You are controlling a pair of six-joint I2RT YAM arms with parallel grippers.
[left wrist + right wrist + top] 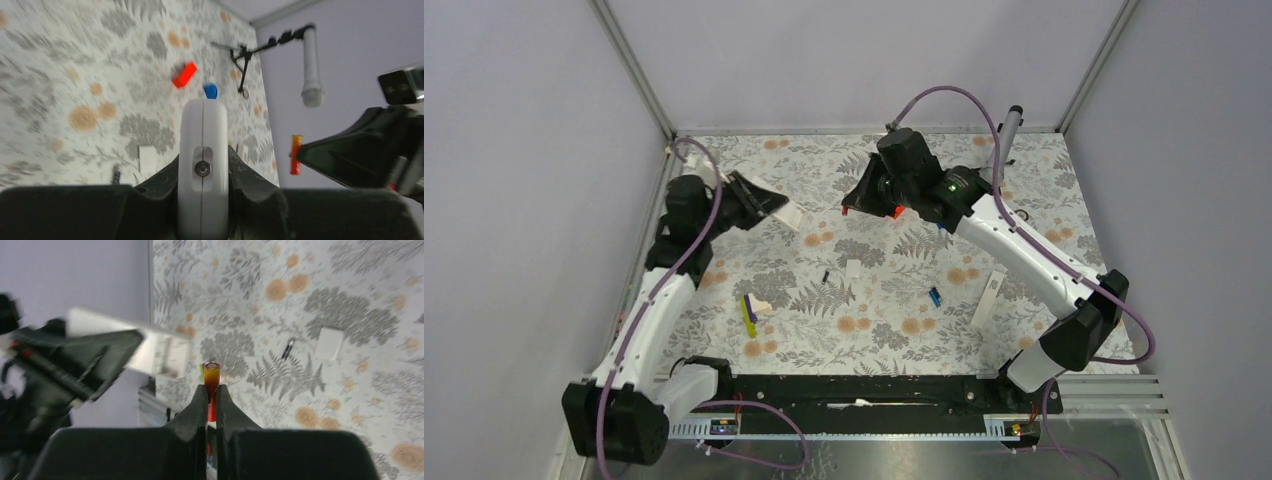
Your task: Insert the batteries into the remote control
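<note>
My left gripper [202,167] is shut on the light-grey remote control [202,130], which I see end-on between its fingers, raised over the left of the mat [789,215]. In the right wrist view the remote [160,354] hangs just left of my right gripper [212,390]. That gripper is shut on a thin orange-red cylinder [212,374], which points towards the remote [845,210]. Two batteries lie loose on the mat: a dark one [825,275] near the middle and a blue one [934,296] further right.
A small white flat piece [853,268] lies beside the dark battery. A long white bar [989,297] lies at the right and a yellow-purple item [749,315] at the front left. A red block [184,74] and blue cap [210,91] sit under the right arm. A microphone [1007,135] stands at the back.
</note>
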